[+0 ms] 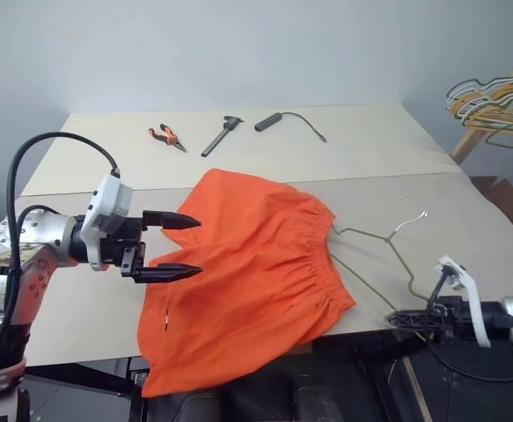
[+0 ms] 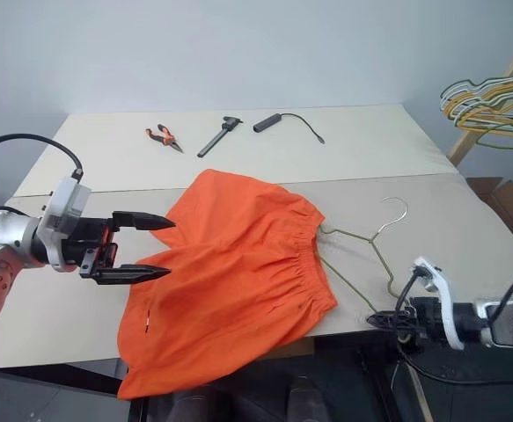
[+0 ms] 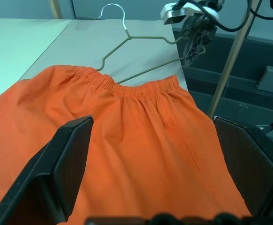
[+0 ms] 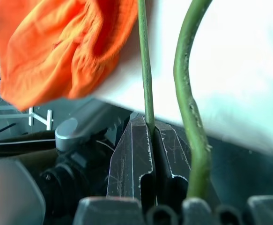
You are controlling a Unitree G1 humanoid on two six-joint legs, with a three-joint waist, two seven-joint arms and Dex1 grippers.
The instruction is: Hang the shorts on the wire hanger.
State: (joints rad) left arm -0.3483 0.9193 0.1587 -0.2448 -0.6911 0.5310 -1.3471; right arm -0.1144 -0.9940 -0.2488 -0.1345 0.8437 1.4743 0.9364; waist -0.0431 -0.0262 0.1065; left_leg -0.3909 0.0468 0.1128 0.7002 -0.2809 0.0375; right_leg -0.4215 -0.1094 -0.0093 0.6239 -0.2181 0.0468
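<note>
the shorts (image 1: 252, 272) are spread over the near half of the table (image 1: 370, 149), waistband turned toward 3 o'clock, the lower legs draped off the near edge at about 7 o'clock. the wire hanger (image 1: 388, 251) lies flat just beside the waistband at 3 o'clock, hook toward 1 o'clock, part of its near arm tucked under the gathered elastic.

the left gripper (image 1: 179, 247) is held over the table at 9 o'clock of the shorts, jaws spread wide, nothing between them — its fingertips are seen just over the orange hem. the right gripper (image 1: 404, 318) sits at the table's near edge at 5 o'clock, at the hanger's lower corner.

what the head views leave uncertain is settled by the right wrist view: the fingers (image 4: 131, 154) are pressed together with one thin strand of the wire pinched between them, a second, thicker-looking strand passing alongside outside the grip. the left wrist view, taken across the fabric, shows the waistband, the hook and the right gripper (image 3: 192, 51) at the hanger's far corner.

at the far side of the table, around 12 o'clock, pliers (image 1: 166, 136) with orange handles, a dark hammer-like tool (image 1: 222, 134) and a black handle with a cord (image 1: 289, 121) are laid out, well apart from the shorts. a bunch of coloured hangers (image 1: 495, 105) is hung on a wooden rack at 2 o'clock.
</note>
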